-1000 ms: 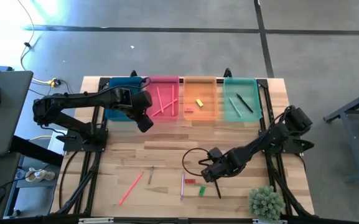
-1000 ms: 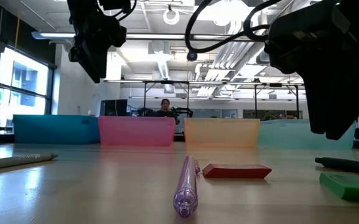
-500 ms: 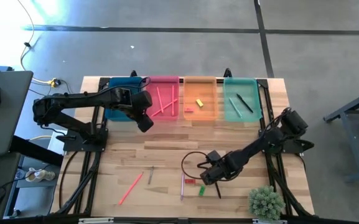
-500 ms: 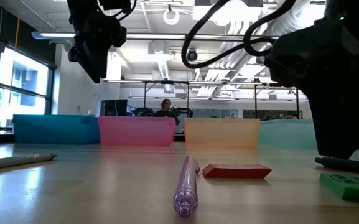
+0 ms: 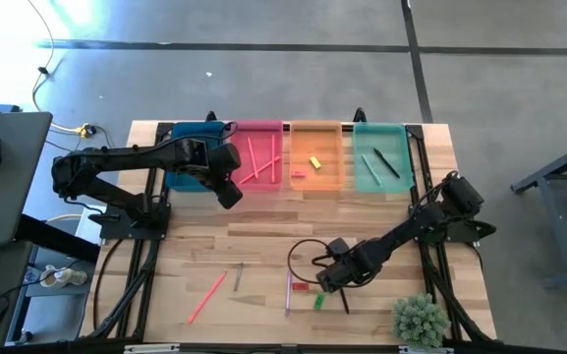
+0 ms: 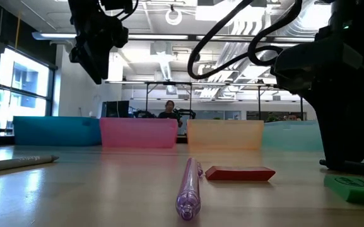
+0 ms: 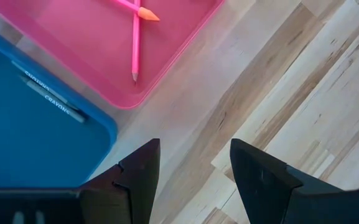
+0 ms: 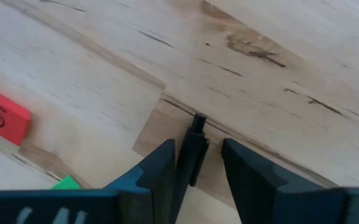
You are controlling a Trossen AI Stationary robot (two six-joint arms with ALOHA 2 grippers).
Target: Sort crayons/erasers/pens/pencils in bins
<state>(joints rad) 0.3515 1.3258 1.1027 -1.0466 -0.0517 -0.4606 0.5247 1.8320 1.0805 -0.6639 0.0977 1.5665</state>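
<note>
Straddling a black pen (image 8: 194, 149) near the front edge of the table (image 5: 263, 246), the right gripper (image 5: 330, 278) is lowered to the wood. In the right wrist view its jaws are parted only slightly, with the pen's end lying in the gap between the two fingers (image 8: 158, 167); whether the pads touch the pen cannot be told. A red eraser (image 8: 2, 116) and a green eraser (image 8: 67, 183) lie on the table just beside this gripper, toward the front edge. A light purple pen (image 6: 188, 185) lies next to the red eraser, and a pink pencil (image 5: 205, 298) lies farther toward the front left corner.

The left gripper (image 5: 228, 189) is held above the table near the back edge, in front of the seam between the teal-blue bin (image 7: 36, 137) and the pink-red bin (image 7: 79, 50). Its jaws are spread apart and nothing is held. Crossed pink pencils (image 7: 135, 37) rest in the pink-red bin. A yellow eraser (image 5: 314, 162) rests in the orange bin (image 5: 316, 184), and a black pen and a light teal pen rest in the mint-green bin (image 5: 381, 184). All four bins are lined up along the back edge.
</note>
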